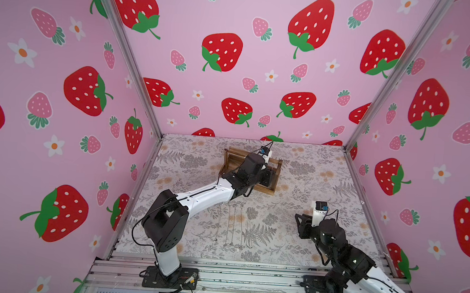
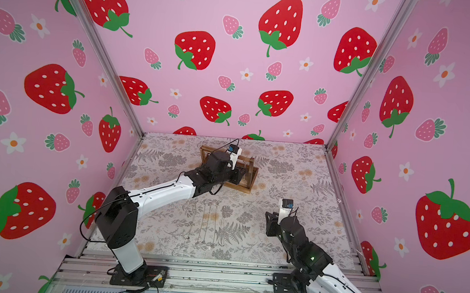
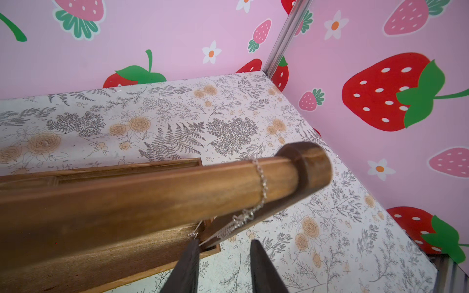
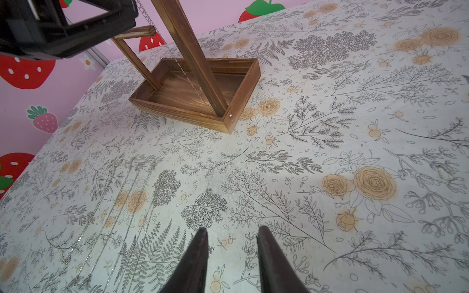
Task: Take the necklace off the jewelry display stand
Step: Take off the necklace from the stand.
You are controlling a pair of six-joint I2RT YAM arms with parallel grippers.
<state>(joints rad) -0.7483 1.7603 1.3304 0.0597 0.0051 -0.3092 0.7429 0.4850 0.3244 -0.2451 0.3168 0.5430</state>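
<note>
left gripper [image 3: 224, 244] and right gripper [image 4: 232, 233] were apart; necklace [image 3: 263, 185] over jewelry display stand [image 3: 152, 197] bar needed firm pinch, slow pull off.

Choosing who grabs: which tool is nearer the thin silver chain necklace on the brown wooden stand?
Left. The left tool is beside the hanging necklace; the right tool hovers over the table, apart from the stand.
</note>
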